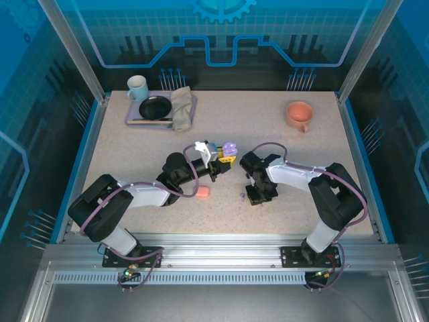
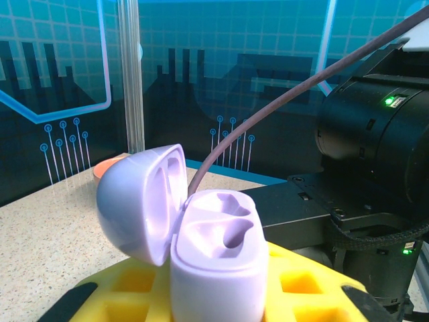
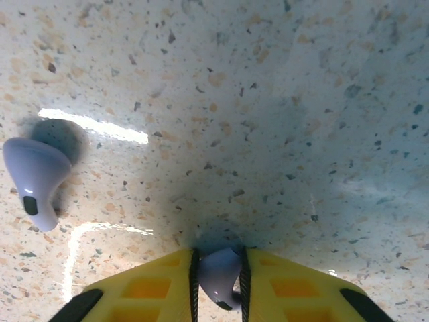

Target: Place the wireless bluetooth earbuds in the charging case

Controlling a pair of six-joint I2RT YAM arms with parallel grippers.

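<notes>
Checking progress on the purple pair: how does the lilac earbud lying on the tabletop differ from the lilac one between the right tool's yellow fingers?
The loose lilac stemmed earbud lies free on the speckled tabletop, while the gripped lilac earbud is pinched between the right tool's yellow fingers. The loose earbud shows whole, bulb and stem; the gripped earbud is partly hidden by the fingers. Both are glossy lilac with a small dark mark.

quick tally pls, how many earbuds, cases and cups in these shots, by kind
earbuds: 2 (loose earbud, held earbud)
cases: 1 (lilac case)
cups: 2 (pale cup, orange cup)
total: 5
</notes>
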